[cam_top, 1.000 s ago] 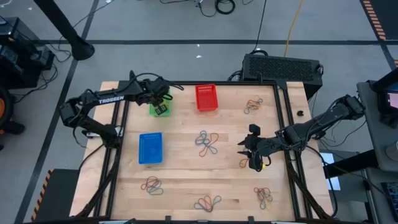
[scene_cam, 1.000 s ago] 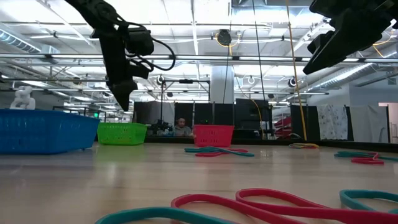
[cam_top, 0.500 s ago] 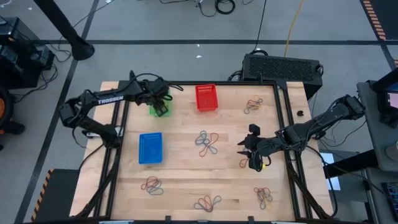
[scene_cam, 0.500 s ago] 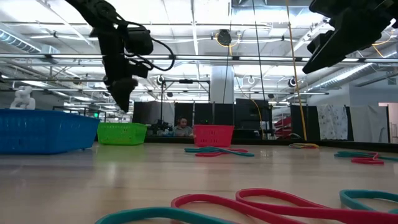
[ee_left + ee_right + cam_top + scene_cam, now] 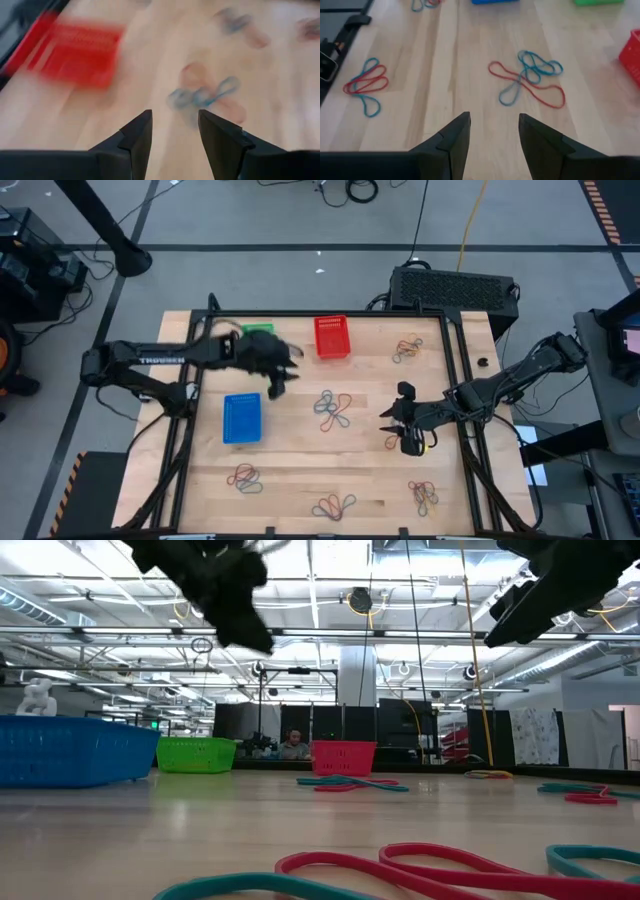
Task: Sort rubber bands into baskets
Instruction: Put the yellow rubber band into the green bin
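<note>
Three mesh baskets stand on the wooden table: the green one [image 5: 258,330] at the far left, partly under my left arm, the red one [image 5: 332,337] at the far middle, the blue one [image 5: 241,418] at the left. Rubber bands lie in loose clusters: at the centre [image 5: 333,408], far right [image 5: 407,348], near left [image 5: 244,476], near middle [image 5: 333,505] and near right [image 5: 424,496]. My left gripper [image 5: 279,376] is open and empty, above the table between the green basket and the centre cluster [image 5: 205,95]. My right gripper [image 5: 388,420] is open and empty, raised to the right of the centre cluster [image 5: 527,80].
A few bands [image 5: 395,442] lie on the table under my right gripper. A black frame rail [image 5: 455,370] runs along the table's right side, and another [image 5: 190,380] along its left. A black box [image 5: 455,288] sits beyond the far edge. A person shows far off in the room [image 5: 292,745].
My left gripper has swung from above the green basket toward the table's right and near side, toward the centre cluster of bands. It shows blurred in the low and left wrist views. My right gripper has kept still.
</note>
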